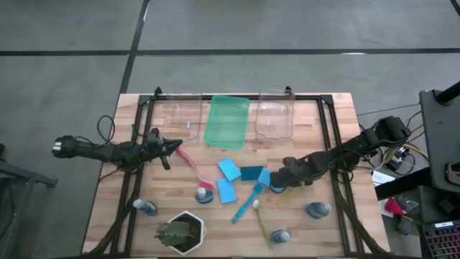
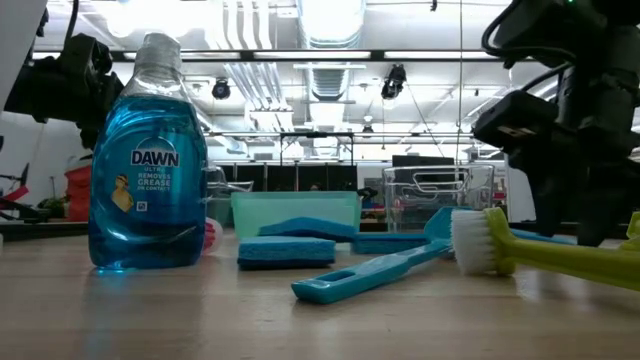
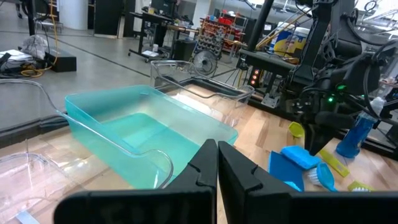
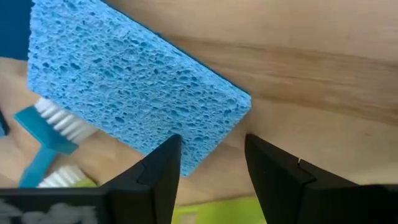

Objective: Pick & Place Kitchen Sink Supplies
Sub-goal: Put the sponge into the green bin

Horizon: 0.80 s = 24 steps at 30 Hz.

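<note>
Now right gripper point(image 4: 208, 163) jaws parted, over sponge point(image 4: 134, 87)

The right gripper point(image 4: 211, 165) hangs just over the wooden table point(image 4: 323, 68), its dark fingers point(image 4: 158, 171) parted around the near corner of a blue sponge point(image 4: 124, 81). Beside the sponge lie a blue dish brush point(image 4: 50, 146) with white bristles and a yellow-green brush point(image 4: 205, 214).

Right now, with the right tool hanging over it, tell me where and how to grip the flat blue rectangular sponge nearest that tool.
Take the flat blue rectangular sponge by its near corner end, coming straight down from above. It lies flat on the wooden table, so only its thin edges offer grip. The right tool stands open, one finger over the sponge and one over bare wood.
</note>
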Tool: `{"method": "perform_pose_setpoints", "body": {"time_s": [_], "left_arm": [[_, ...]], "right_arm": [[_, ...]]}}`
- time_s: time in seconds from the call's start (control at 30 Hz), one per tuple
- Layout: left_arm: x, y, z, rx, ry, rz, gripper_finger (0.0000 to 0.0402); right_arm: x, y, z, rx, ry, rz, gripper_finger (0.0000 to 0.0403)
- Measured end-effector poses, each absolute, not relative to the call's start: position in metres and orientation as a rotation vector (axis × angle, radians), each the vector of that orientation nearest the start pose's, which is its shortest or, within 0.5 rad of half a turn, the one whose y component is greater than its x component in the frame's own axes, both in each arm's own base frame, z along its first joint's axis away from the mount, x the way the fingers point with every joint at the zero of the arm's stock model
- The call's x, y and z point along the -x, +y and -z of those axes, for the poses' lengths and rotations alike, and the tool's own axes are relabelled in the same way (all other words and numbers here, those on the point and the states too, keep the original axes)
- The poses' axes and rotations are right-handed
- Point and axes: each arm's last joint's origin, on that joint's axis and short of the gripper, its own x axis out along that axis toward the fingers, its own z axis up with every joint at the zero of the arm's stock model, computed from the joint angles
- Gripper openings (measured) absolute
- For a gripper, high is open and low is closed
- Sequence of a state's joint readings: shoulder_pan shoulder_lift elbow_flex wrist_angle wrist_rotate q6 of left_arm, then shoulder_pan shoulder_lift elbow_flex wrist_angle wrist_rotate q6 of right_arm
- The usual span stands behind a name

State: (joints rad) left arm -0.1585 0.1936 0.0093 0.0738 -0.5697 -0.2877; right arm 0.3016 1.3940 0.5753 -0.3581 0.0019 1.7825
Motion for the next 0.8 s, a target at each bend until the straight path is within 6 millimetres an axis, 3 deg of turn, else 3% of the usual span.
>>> {"method": "perform_pose_setpoints", "body": {"time_s": [0.43, 0.8], "left_arm": [[-0.1055, -0.0011, -0.1583, 0.244, 0.043, -0.422, 0.0007], [-0.1055, -0.0010, -0.1584, 0.244, 0.043, -0.422, 0.0007]], "right_arm": [[-0.2147, 0.0642, -0.1356, -1.343, 0.937, 0.803, 0.0102], [-0.2143, 0.0642, -0.1369, -1.278, 0.954, 0.758, 0.0011]]}}
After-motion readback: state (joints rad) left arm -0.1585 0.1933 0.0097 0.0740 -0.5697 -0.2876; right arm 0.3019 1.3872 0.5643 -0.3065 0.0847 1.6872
